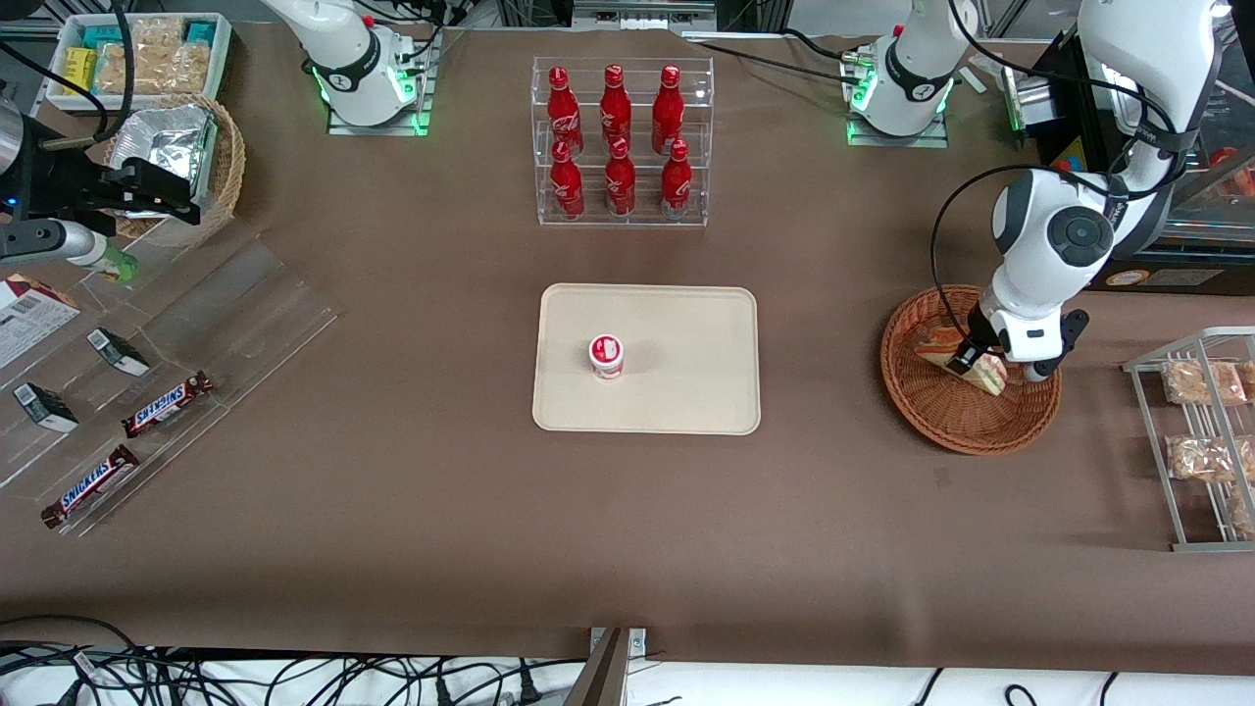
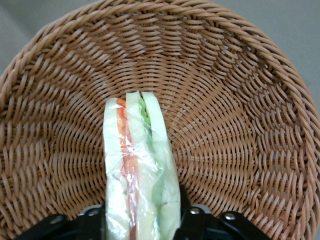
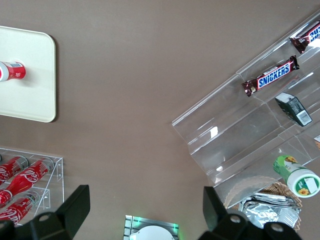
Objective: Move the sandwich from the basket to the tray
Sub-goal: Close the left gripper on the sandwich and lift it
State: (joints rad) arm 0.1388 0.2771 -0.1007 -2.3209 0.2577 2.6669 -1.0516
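The sandwich [image 1: 989, 373] [image 2: 137, 165], a wrapped white-bread wedge with red, orange and green layers, stands on edge inside the reddish-brown wicker basket [image 1: 951, 417] [image 2: 235, 100]. My left gripper [image 1: 1002, 368] [image 2: 142, 220] reaches down into the basket and is shut on the sandwich, one black finger pressed against each bread face. I cannot tell whether the wedge still touches the basket floor. The cream tray [image 1: 686, 324] [image 3: 30, 80] lies mid-table, toward the parked arm's end from the basket.
A small red-and-white cup [image 1: 606, 355] stands on the tray. No other wrapped wedge lies in the basket beside the gripper. A rack of red bottles [image 1: 620, 142] stands farther from the camera than the tray. A metal rack of snack packs [image 1: 1201, 441] sits beside the basket.
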